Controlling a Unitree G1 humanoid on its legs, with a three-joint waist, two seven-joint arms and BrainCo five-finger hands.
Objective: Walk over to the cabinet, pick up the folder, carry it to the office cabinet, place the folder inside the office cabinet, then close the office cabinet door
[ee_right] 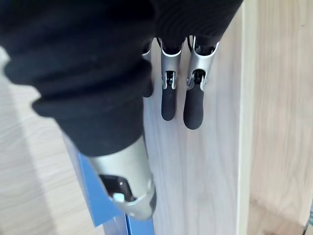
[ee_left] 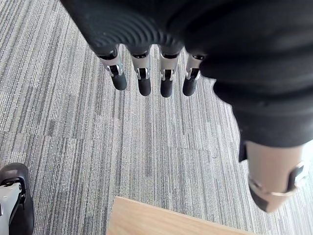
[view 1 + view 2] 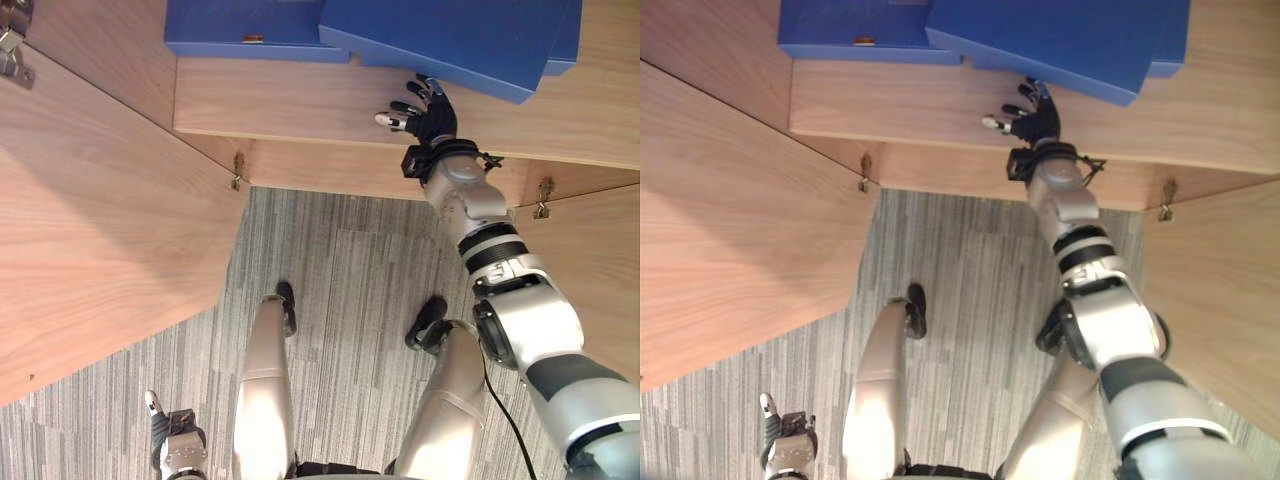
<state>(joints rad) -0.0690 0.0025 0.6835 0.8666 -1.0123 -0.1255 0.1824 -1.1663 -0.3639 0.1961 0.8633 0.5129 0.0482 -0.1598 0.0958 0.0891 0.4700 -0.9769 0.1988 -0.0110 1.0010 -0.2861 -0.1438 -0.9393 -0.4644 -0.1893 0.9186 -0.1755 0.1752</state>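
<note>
The right arm (image 3: 530, 320) is silver-grey, black-banded, its hand (image 3: 432, 120) dark-covered.

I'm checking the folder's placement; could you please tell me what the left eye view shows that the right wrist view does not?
The left eye view adds the open left door and right door, a second blue folder further left on the shelf, and the left hand hanging low over the carpet. The right wrist view adds close detail: the right hand has straight fingers above the wood, its thumb beside the skewed blue folder. Both share that hand, folder and shelf.
</note>
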